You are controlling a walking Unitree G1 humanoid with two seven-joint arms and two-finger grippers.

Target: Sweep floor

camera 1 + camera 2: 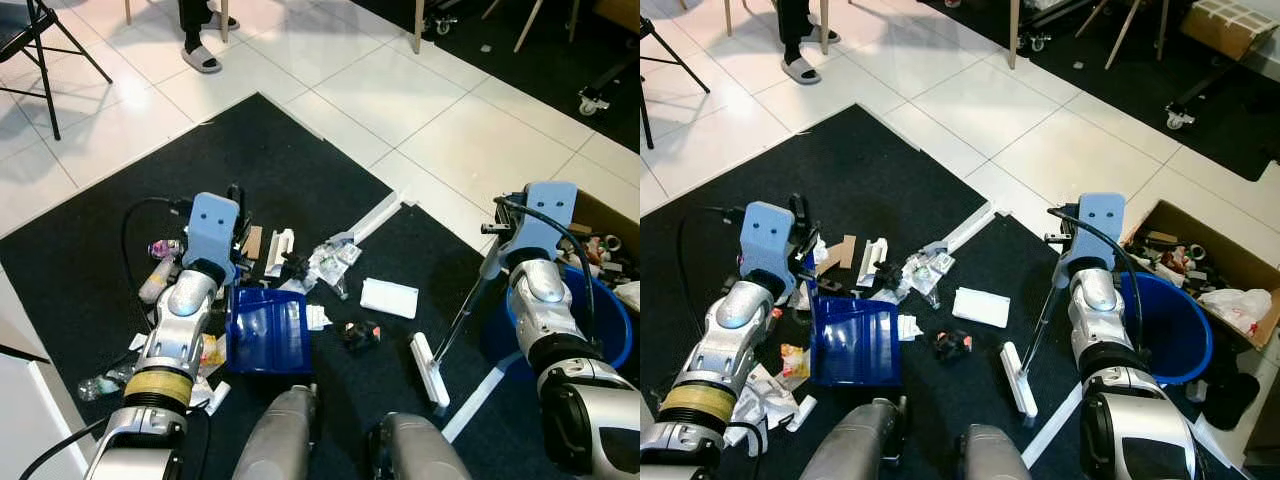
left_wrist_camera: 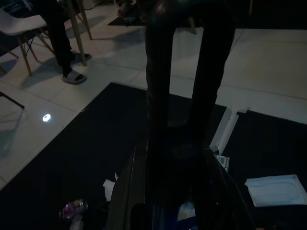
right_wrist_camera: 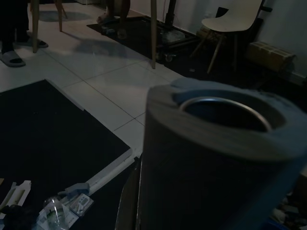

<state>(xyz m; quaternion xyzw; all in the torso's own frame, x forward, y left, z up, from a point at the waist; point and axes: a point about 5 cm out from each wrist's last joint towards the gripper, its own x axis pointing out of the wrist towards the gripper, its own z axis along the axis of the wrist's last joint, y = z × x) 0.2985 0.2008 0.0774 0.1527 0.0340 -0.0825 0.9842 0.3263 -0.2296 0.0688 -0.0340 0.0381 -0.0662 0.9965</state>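
Left gripper [image 1: 236,205] clamped on the handle of the blue dustpan [image 1: 267,330], flat on the black mat [image 1: 250,150] among litter [image 1: 335,258]. Right gripper [image 1: 497,228] closed around the broom [image 1: 431,368] handle, white head down on the mat beside the blue bin [image 1: 1180,335].

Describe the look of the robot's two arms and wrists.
Both arms are glossy silver with black joint bands. The left arm has a yellow band near the elbow; the right arm does not. Each wrist carries a pale blue block, with black cables looping alongside.
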